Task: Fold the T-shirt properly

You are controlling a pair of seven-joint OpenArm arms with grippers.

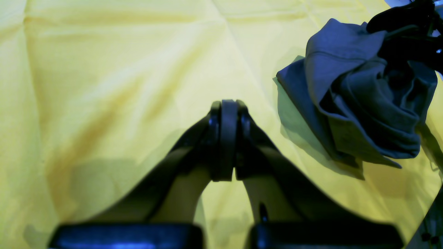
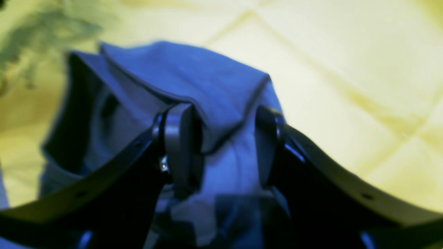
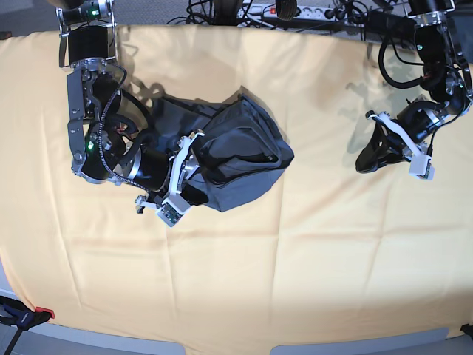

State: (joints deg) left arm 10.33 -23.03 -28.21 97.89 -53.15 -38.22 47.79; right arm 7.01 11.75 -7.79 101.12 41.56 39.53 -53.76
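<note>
We see the T-shirt [image 3: 229, 159] bunched in a heap left of centre in the base view, lying on the yellow cloth [image 3: 310, 251] that covers the bench. It looks light and limp, so we judge it will sag and drag rather than hold any shape; a hemmed edge or the collar would give the surest hold (the collar we cannot pick out in the heap).

The right gripper [image 2: 221, 145] has its jaws part-open with a fold of the shirt between them, closing but not yet clamping it. The left gripper [image 1: 226, 138] is closed on nothing, well apart from the shirt, over bare cloth.

Only the right wrist view shows the fold between the jaws; only the base view shows the whole heap and both arms.
</note>
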